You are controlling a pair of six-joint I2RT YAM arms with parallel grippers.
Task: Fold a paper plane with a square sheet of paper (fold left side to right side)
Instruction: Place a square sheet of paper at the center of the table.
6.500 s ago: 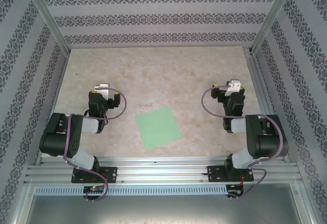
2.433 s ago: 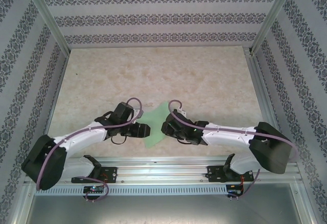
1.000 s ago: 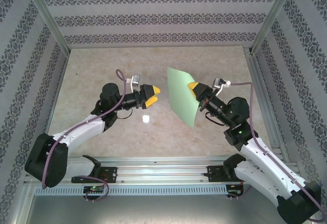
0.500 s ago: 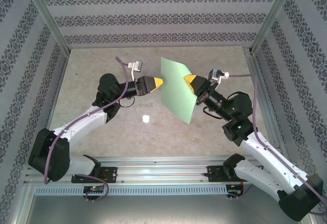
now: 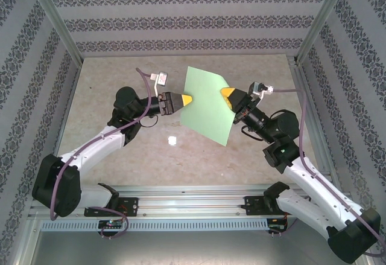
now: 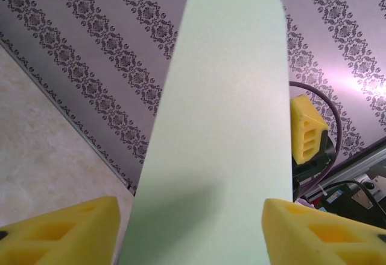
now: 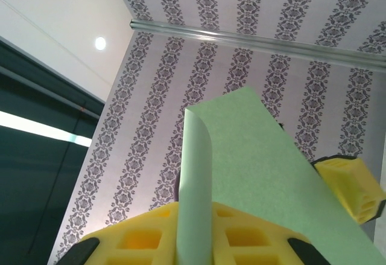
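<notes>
Closing from wide to half-open, your yellow-fingered left gripper (image 5: 186, 99) now straddles the nine o'clock edge of the thin mint-green square sheet of paper (image 5: 208, 105), which your right gripper (image 5: 227, 94) pinches aloft at three o'clock, readying the fold.

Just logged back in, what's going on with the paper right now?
The right gripper is shut on the right edge of the paper and holds it up in the air above the table, tilted and bent. The left gripper is at the sheet's left edge. Its wrist view shows the paper between its yellow fingers, which stand apart, so it has no grip yet. No crease shows in the sheet.
</notes>
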